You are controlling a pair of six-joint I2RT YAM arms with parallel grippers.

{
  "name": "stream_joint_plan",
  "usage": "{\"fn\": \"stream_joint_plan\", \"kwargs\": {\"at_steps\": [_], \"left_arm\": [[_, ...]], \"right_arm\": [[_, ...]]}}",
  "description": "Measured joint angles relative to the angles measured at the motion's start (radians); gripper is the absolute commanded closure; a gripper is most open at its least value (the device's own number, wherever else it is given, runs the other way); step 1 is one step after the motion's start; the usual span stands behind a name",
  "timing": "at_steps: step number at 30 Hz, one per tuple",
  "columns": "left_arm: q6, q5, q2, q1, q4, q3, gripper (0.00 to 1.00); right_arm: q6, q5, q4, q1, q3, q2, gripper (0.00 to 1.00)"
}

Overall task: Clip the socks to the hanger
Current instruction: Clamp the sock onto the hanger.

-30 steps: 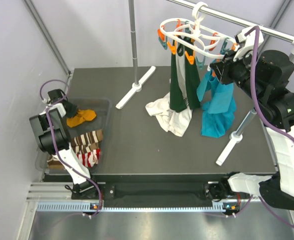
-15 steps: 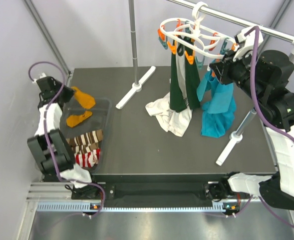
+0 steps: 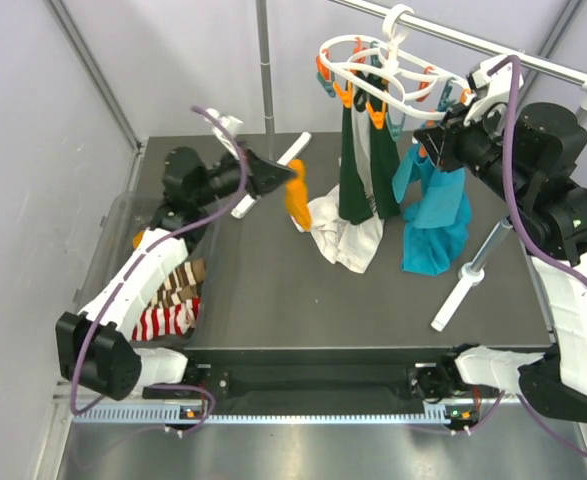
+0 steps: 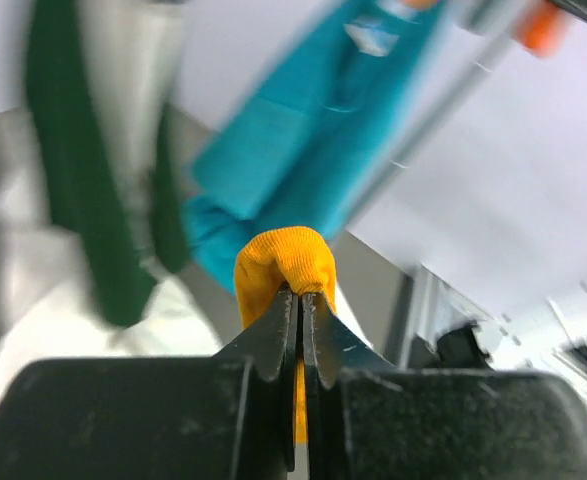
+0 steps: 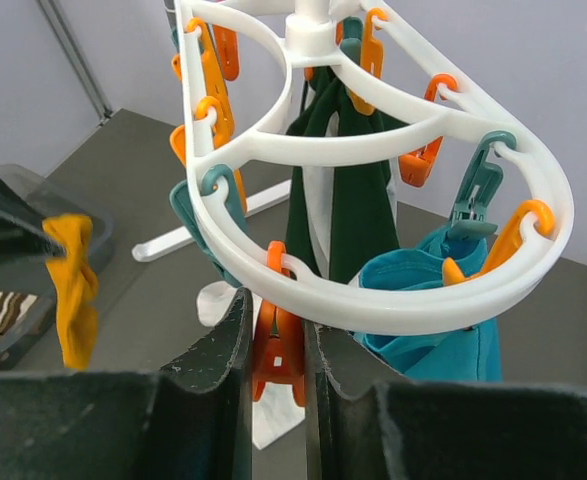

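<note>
Left gripper is pinching mustard sock tight, jaws nearly touching; sock is dangling above table, near hung garments. Right gripper is squeezing orange clip under hanger ring.

left tool swung from bin to table centre; mustard sock lifted out, now dangling beside green sock.

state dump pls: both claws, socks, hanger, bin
left claw: shut on mustard sock, lifted over the table
right claw: shut on orange clip of the hanger
hanger: hooked on rail
green socks: clipped, hanging
teal socks: clipped, hanging
white sock: hanging, lower end bunched on table
striped socks: lying in bin, unclipped
</note>
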Motion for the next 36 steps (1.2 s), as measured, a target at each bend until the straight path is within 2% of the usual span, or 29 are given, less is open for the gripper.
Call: {"fn": "stream_joint_plan", "kwargs": {"at_steps": [3,8,15,24,36], "left_arm": [[0.063,-0.002,0.0,-0.142,0.006,0.024,1.0],[0.153,-0.031,0.053,-0.315,0.021,0.124,1.0],[0.246,-0.123,0.229,-0.459,0.053,0.282,1.0],[0.264,-0.215,0.351,-0.509,0.095,0.339,1.0],[0.237,-0.21,0.364,-0.521,0.172,0.393,1.0]], "right_arm": [[0.013,-0.012,0.0,0.0,0.0,-0.003,1.0],[0.035,-0.039,0.0,0.0,0.0,-0.005,1.0],[0.065,-0.082,0.0,0.0,0.001,-0.005,1.0],[0.089,-0.11,0.0,0.0,0.002,-0.005,1.0],[0.09,-0.117,0.0,0.0,0.002,-0.005,1.0]]}}
